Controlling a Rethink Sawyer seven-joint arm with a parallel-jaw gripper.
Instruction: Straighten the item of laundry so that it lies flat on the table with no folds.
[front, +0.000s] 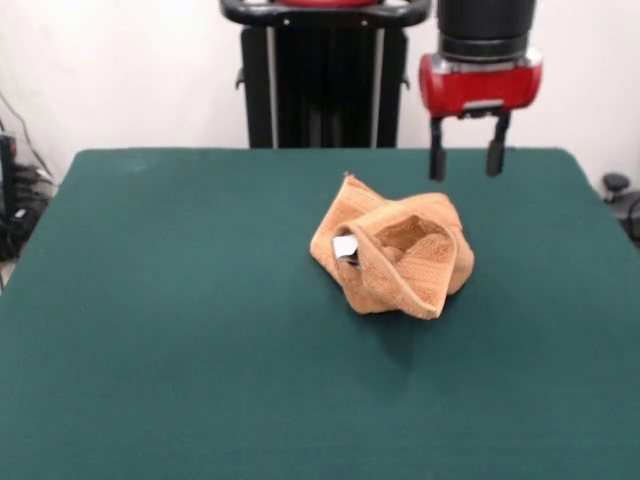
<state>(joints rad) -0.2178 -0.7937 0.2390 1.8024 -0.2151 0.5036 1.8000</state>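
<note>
The orange-tan terry towel lies crumpled in a folded heap right of the middle of the dark green table. A small white tag shows on the heap's left side. My gripper hangs above and behind the towel's right end, apart from it. Its two black fingers stand apart with nothing between them, so it is open and empty. The towel's stripe bands show in the folds.
The robot's black pedestal stands behind the table's far edge. Cables and dark equipment sit off the table's left side, and a small dark object sits off its right side.
</note>
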